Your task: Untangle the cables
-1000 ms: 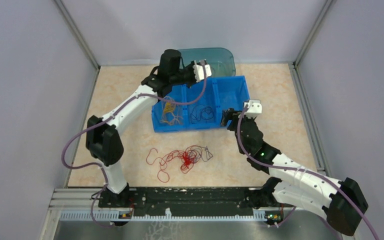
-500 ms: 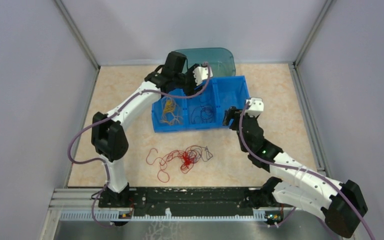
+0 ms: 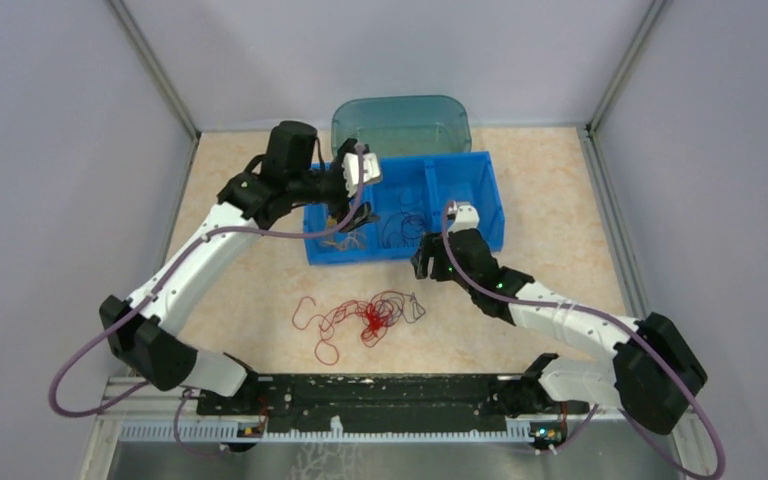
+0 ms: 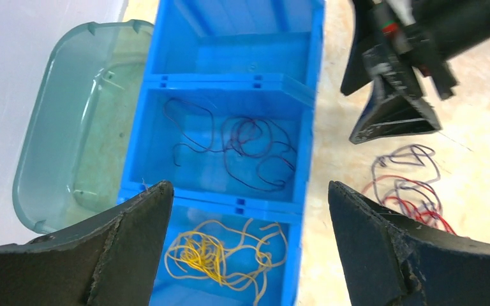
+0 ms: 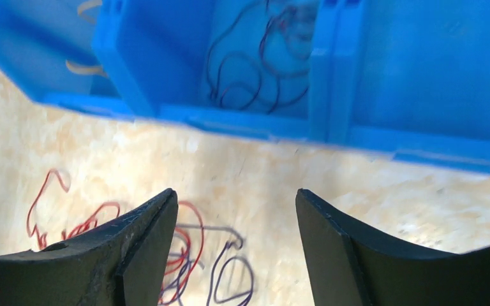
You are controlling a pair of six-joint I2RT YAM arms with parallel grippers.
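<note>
Loose cables [image 3: 368,316] lie as a flat tangle on the table [image 3: 250,250], near the front of the blue bin [image 3: 355,250] but apart from it. They are mostly red strands [image 3: 332,322], knotted densest at the centre. A few dark purple loops [image 3: 410,305] sit on the right edge, nearer the bin. One red end hooks out to the left, free of the rest.

Bin: yellow strands [image 4: 214,255] in the left compartment, dark strands [image 4: 249,150] in the middle one. A clear green tub [image 3: 400,112] stands behind the bin.

Left claw [image 4: 249,191]: jaws wide, nothing between them, hovering over the bin's left and middle compartments.
Right claw [image 5: 236,194]: jaws apart, empty, hanging over the table between bin and tangle, above the purple loops.

Handling (my judgement): thin wire, very light and springy, and it holds its curl. With nothing to weigh the clump down, a tug on one strand will likely drag all of it. The pinch must land squarely on the strand or it will slip. Best hold is an outlying purple loop on the right edge, or the free red hook. Avoid the dense knot. The other claw could pin the clump.
</note>
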